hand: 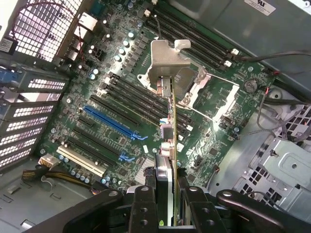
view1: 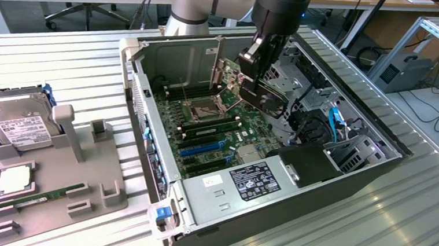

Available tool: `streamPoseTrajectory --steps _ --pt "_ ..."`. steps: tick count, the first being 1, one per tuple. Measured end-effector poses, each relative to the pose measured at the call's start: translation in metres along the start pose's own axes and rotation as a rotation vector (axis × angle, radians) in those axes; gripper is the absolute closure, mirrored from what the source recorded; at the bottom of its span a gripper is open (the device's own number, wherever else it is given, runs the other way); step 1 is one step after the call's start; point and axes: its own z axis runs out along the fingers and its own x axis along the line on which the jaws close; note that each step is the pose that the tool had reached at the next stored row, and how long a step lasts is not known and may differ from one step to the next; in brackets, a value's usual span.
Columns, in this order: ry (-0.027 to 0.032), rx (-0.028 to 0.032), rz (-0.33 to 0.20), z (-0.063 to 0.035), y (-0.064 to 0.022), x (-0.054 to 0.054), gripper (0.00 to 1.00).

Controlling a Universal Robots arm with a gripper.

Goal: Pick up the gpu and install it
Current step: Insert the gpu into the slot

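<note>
Pickup looks done: gripper (view1: 256, 67) pinches gpu (view1: 270, 98), upper centre of exterior view, above motherboard (view1: 207, 131); apparently not yet seated.

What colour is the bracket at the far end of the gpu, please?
Silvery grey metal; the bracket shows best in the wrist view.

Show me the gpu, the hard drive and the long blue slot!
gpu (hand: 168, 60): wrist view, on its silvery metal bracket.
hard drive (view1: 22, 128): exterior view, on its white label.
long blue slot (hand: 112, 122): wrist view, on its middle.
</note>
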Motion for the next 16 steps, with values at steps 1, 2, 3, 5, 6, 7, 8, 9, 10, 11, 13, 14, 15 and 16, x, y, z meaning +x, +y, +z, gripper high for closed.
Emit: streamPoseTrajectory --steps 1,2,3,5,6,7,8,9,10,11,13,14,15,16 --pt "-0.0001 0.0000 -0.003 0.0000 0.0000 0.0000 0.73" --pt "-0.0002 0.0001 -0.005 0.0000 0.0000 0.0000 0.73" --pt "-0.0004 0.0001 -0.008 0.0000 0.0000 0.0000 0.73" --pt "-0.0006 0.0002 -0.013 0.0000 0.0000 0.0000 0.73" --pt "-0.0007 0.0002 -0.015 0.0000 0.0000 0.0000 0.73" --pt "-0.0008 0.0002 -0.018 0.0001 0.0000 0.0000 0.73" --pt "-0.0010 0.0003 -0.020 0.0001 0.0000 0.0000 0.73" --pt "-0.0011 0.0003 -0.023 0.0001 0.0000 0.0000 0.73" --pt "-0.0012 0.0003 -0.025 0.0001 0.0000 0.0000 0.73" --pt "-0.0013 0.0004 -0.028 0.0001 0.0000 0.0000 0.73" --pt "-0.0016 0.0004 -0.033 0.0001 0.0000 0.0000 0.73" --pt "-0.0017 0.0005 -0.035 0.0001 0.0000 0.0000 0.73" --pt "-0.0019 0.0005 -0.038 0.0001 0.0000 0.0000 0.73" --pt "-0.0019 0.0006 -0.040 0.0001 0.0000 0.0000 0.73"
